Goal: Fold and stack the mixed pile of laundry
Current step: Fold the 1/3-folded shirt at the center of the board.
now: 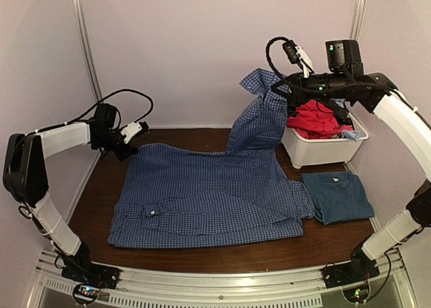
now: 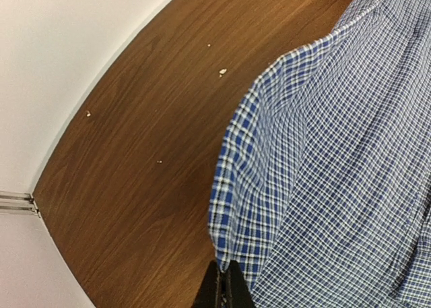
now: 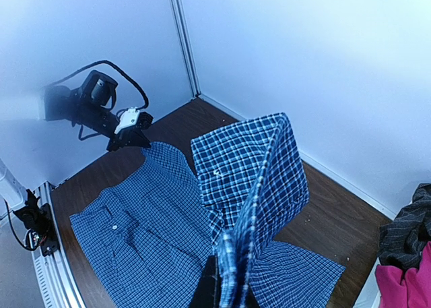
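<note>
A blue-and-white checked shirt (image 1: 209, 200) lies spread on the brown table (image 1: 94, 207), with a folded dark-blue T-shirt (image 1: 337, 195) just beside it on the right. The left gripper (image 1: 129, 149) is closed on the shirt's far-left corner. The right gripper (image 1: 279, 89) is closed on its raised far-right part, beside a white bin (image 1: 316, 153) of red clothes (image 1: 316, 119).
</note>
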You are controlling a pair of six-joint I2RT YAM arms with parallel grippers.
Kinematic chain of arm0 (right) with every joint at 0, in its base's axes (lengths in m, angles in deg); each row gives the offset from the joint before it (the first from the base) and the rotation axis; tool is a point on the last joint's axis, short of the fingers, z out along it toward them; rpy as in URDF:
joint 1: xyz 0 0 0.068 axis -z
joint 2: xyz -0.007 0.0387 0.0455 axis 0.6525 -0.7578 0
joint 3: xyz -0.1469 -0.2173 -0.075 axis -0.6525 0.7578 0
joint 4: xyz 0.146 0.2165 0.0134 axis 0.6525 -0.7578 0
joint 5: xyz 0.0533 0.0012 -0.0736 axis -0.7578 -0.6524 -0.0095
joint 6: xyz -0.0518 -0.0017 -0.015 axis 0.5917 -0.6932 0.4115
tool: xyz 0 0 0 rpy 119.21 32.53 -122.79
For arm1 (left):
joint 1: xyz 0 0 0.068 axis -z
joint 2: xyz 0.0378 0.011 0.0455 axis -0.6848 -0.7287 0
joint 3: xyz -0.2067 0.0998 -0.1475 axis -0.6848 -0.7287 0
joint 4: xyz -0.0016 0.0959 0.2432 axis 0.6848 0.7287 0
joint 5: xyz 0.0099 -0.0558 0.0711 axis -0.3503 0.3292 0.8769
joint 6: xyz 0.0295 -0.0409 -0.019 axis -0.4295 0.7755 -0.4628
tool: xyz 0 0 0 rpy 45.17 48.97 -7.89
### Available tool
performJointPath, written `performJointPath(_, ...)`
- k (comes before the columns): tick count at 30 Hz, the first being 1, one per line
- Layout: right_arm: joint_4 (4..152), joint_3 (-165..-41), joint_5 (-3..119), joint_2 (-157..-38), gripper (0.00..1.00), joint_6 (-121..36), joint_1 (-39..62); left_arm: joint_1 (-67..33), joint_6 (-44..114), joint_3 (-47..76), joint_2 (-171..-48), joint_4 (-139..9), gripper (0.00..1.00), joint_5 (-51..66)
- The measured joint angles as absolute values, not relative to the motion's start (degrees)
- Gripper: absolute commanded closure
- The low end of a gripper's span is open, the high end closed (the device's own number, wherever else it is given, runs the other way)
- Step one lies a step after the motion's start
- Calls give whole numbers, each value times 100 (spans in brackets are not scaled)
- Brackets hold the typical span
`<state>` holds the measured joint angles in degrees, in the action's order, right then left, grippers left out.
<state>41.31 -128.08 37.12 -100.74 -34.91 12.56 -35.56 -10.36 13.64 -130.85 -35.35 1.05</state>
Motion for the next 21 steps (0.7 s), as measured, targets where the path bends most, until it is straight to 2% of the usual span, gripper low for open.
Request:
performJointPath(13, 3790, -11831, 3749, -9016, 100, -3627, 452, -3298, -1608, -483, -10939, -3861, 100, 559)
performJointPath(21, 3550, -11597, 3907, -8555, 100, -3871, -302, -3099, -2017, -953, -10430, -3791, 100, 830)
